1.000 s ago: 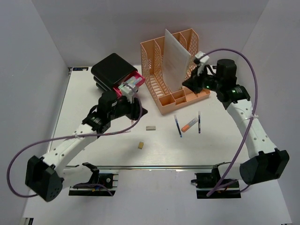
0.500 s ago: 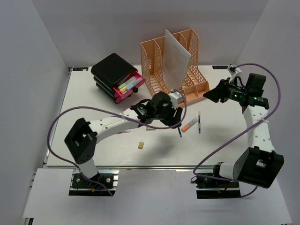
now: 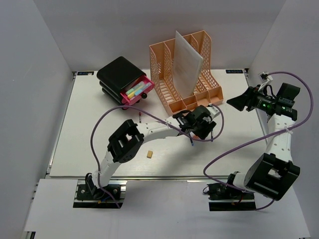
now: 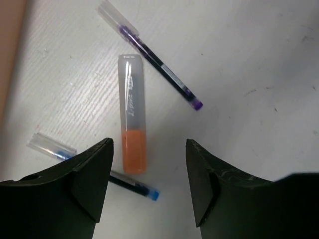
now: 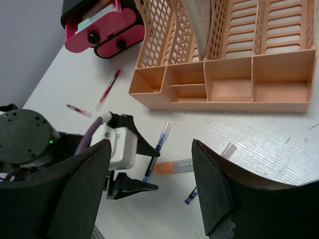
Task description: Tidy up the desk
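Observation:
The desk [image 3: 89, 124] is a white tabletop. My left arm reaches far across it and its gripper [image 3: 202, 130] hangs open just above three loose items. The left wrist view shows them between and beyond the open gripper [image 4: 148, 149]: an orange-and-grey highlighter [image 4: 132, 122], a purple pen [image 4: 154, 59] and a blue pen [image 4: 134, 184]. My right gripper [image 3: 233, 103] is raised at the desk's right edge, open and empty [image 5: 149, 154]. It looks down on the left gripper [image 5: 157, 170], the highlighter [image 5: 174, 166] and the blue pen [image 5: 159, 144].
An orange mesh organizer [image 3: 184, 74] with a white sheet [image 3: 188, 59] standing in it is at the back. A black drawer unit [image 3: 119, 74] has its pink drawer [image 3: 135, 91] open. A red pen [image 5: 108, 88] and a small tan eraser [image 3: 149, 155] lie on the desk.
My left arm swung from the pink drawer rightward to above the pens, its jaws widening. My right gripper let go of the sheet's edge, opened and pulled back to the right edge.

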Available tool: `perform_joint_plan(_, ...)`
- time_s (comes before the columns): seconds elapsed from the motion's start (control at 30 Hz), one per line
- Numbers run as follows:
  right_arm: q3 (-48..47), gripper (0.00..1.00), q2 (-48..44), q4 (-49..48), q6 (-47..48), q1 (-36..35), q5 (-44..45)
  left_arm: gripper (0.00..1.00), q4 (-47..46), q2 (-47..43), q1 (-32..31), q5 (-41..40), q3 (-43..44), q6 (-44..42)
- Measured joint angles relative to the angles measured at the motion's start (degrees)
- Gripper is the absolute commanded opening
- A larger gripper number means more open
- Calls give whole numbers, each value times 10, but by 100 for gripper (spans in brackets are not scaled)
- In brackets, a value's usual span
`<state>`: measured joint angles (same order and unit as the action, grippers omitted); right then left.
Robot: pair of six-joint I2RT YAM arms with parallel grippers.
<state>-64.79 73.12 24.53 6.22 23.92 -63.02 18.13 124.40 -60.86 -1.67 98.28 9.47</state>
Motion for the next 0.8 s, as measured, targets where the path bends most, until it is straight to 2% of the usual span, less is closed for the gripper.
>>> perform_joint_plan(0.23, 3, 71, 0, 0, 2, 22, -20, 67, 17, 66, -1, -39, 82, -25)
perform_joint_plan(0.53, 16, 71, -4, -3, 2, 37, -42, 62, 25, 104, -1, -63, 106, -35)
perform_joint_plan(0.8, 20, 71, -4, -7, 1, 44, -54, 50, 39, 135, -1, -65, 123, -33)
